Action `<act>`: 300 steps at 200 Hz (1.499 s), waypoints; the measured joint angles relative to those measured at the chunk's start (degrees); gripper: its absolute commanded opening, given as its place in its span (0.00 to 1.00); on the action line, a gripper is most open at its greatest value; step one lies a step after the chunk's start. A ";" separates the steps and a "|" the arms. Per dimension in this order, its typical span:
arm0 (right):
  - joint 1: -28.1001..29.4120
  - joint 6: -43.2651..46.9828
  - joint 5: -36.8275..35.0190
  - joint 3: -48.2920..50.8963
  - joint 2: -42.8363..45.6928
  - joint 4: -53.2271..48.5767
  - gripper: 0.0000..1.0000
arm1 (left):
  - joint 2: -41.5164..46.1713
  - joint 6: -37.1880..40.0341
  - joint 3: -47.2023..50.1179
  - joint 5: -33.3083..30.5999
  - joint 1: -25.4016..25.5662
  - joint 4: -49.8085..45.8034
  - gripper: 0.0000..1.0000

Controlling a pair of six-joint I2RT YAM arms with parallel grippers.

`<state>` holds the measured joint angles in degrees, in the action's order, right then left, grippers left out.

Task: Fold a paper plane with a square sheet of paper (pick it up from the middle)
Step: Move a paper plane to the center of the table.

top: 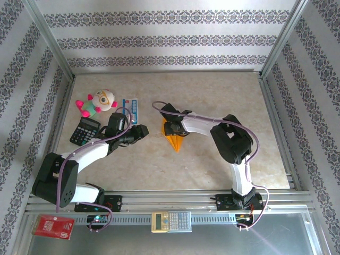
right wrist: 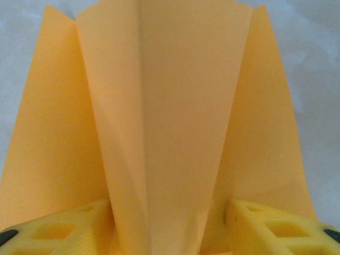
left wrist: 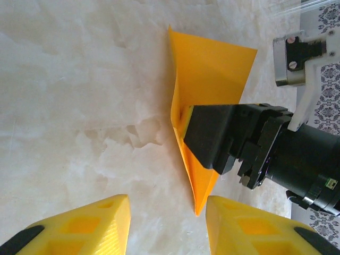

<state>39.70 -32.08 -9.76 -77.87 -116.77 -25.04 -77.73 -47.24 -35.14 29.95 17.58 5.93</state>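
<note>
Paper plane (top: pixel 176 140): centre of the overhead frame, lying on the tabletop (top: pixel 223 95), nose toward the lower edge.
Right gripper (right wrist: pixel 170 212): jaws parted either side of the raised centre fold, apparently not pinching it.
Left gripper (left wrist: pixel 167 202): jaws apart, empty, raised some way left of the nose.
Handling: likely feather-light, thin, easily crushed; best taken by the centre fold.

Top view: right claw (top: pixel 172 129) covers part of the slim orange-yellow folded paper plane (top: pixel 177 142); its front half shows below claw. Right wrist: plane's near end & yellow fingers (right wrist: pixel 64 231) cut off at btm edge. Blue-white rect. packet (top: pixel 135 106) partly behind left arm's cable.
</note>
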 measured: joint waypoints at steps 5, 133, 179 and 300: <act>-0.22 0.00 -0.09 -0.24 -0.13 -0.13 0.58 | 0.00 0.04 0.04 0.00 -0.09 0.00 0.43; -1.73 -0.98 -1.40 -5.05 -2.54 -2.67 0.59 | 0.00 0.37 0.20 1.31 -0.11 0.00 0.43; -1.73 -1.16 -1.38 -5.66 -1.68 -3.08 0.59 | 0.00 0.37 0.20 1.33 -0.11 0.00 0.45; -6.03 1.29 -3.19 3.34 20.22 -2.16 0.64 | 1.99 4.66 -1.77 -4.74 -2.51 -2.19 0.57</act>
<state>33.67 -30.79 -12.95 -74.52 -96.55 -27.20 -75.75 -42.59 -36.91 25.21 15.07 3.75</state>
